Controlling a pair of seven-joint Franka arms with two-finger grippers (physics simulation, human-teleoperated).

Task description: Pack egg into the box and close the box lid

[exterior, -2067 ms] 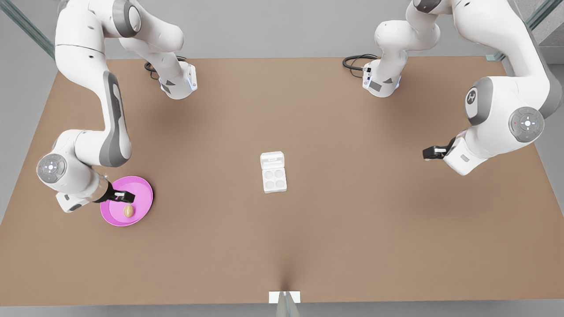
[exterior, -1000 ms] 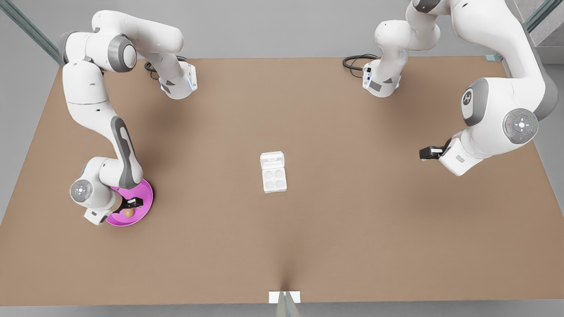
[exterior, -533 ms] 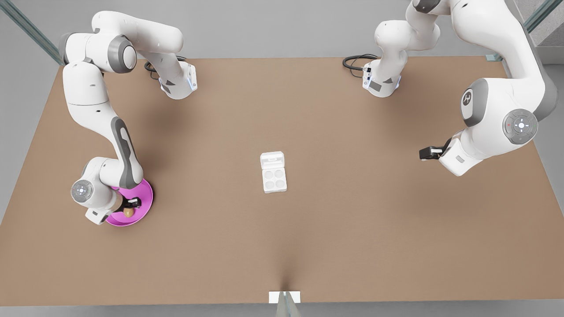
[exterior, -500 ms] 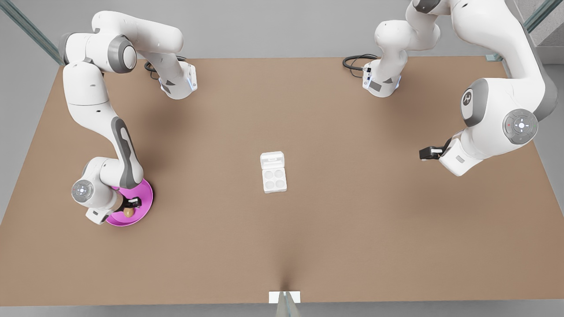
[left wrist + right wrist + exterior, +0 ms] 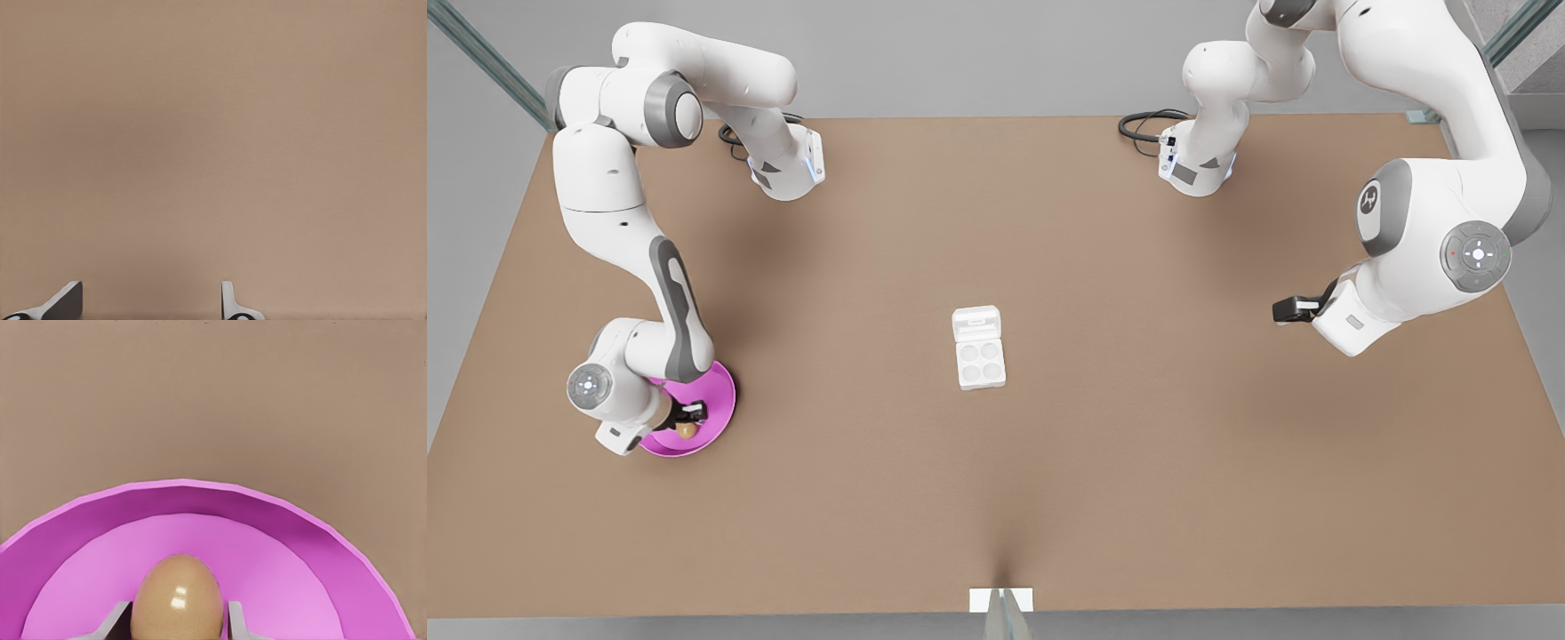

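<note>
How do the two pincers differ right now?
The right pincer is down in the pink plate with its fingers on either side of the egg; the left pincer waits over bare table, open and empty. In the front view the right pincer sits at the picture's left, the left pincer at its right. Both are apart from the box, whose box lid lies open.

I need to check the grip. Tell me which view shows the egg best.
The right wrist view: the egg sits large between the right gripper fingers, on the pink plate. The front view shows it as a small brown spot under that gripper.
</note>
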